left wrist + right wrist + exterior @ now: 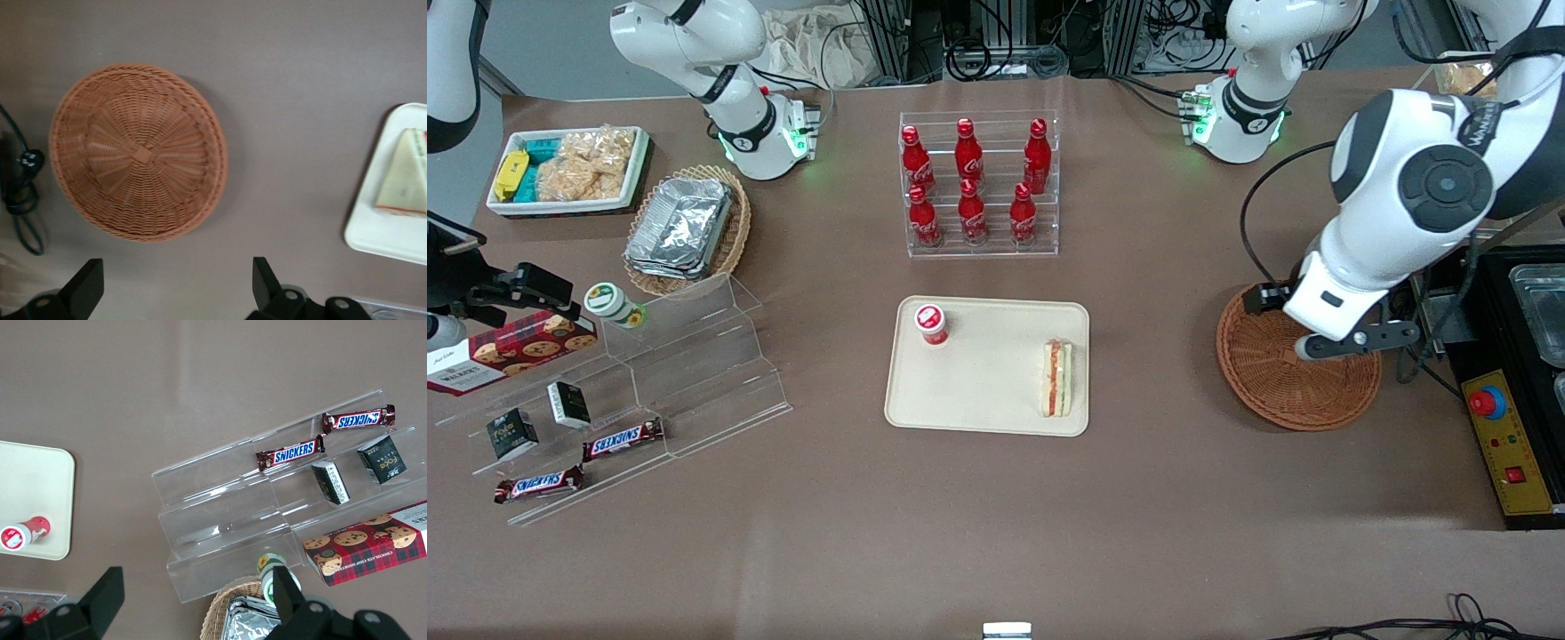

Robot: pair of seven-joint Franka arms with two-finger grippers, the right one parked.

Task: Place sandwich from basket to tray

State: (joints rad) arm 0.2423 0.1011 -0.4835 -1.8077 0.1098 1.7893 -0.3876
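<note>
The sandwich (1056,378) lies on the beige tray (987,400), along the tray's edge toward the working arm; it also shows in the left wrist view (403,177) on the tray's corner (387,233). The round reddish-brown basket (1280,391) is empty in the left wrist view (140,153). My left gripper (1267,300) hovers over the basket's rim farther from the front camera. In the wrist view the gripper (177,280) is open, with bare table between its fingers (263,280).
A red-capped cup (931,324) stands on the tray. A rack of red bottles (978,187) stands farther from the camera than the tray. A control box with a red button (1507,440) sits beside the basket. An acrylic shelf with snacks (649,382) lies toward the parked arm's end.
</note>
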